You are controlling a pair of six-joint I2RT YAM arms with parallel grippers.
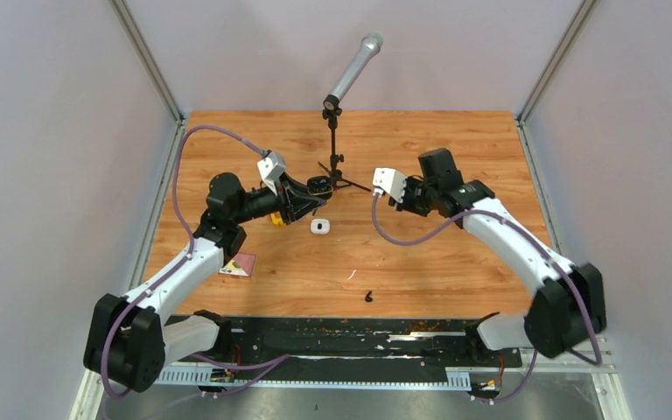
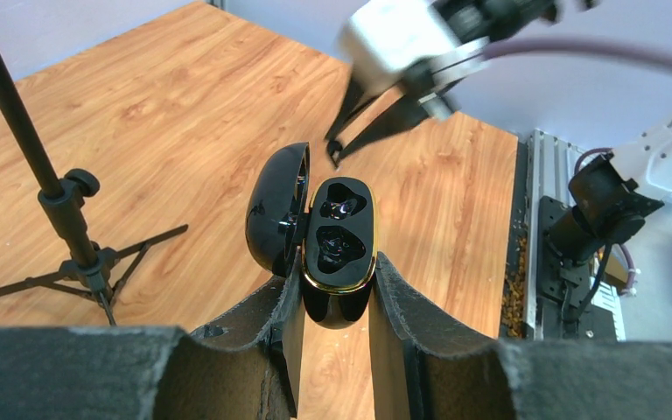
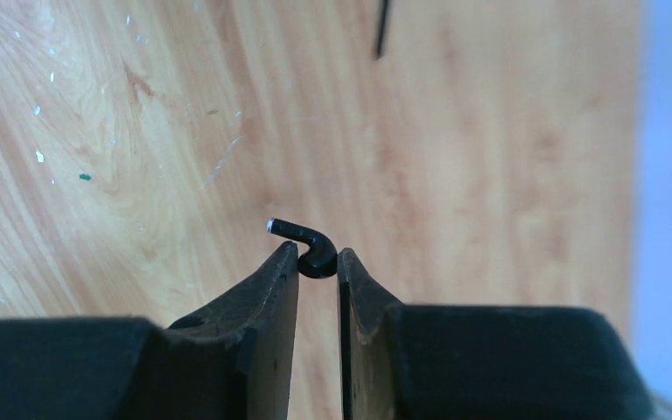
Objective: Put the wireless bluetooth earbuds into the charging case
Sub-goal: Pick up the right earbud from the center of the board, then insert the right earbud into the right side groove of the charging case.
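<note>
My left gripper (image 2: 337, 267) is shut on the lower body of a black charging case (image 2: 339, 254) with a gold rim, held above the table. The case's lid (image 2: 276, 210) stands open to the left and two dark wells face up. In the top view this case (image 1: 319, 185) sits at the left fingertips near the table's middle. My right gripper (image 3: 318, 256) is shut on a black earbud (image 3: 313, 249), its stem pointing left. In the left wrist view the right gripper (image 2: 337, 156) hangs just above and behind the open case. Another black earbud (image 1: 368, 296) lies near the front edge.
A small white case (image 1: 319, 227) lies on the wooden table (image 1: 455, 262) in front of the left gripper. A microphone on a tripod stand (image 1: 337, 131) rises just behind both grippers. A pink card (image 1: 238, 265) lies at the left. Grey walls close in the sides.
</note>
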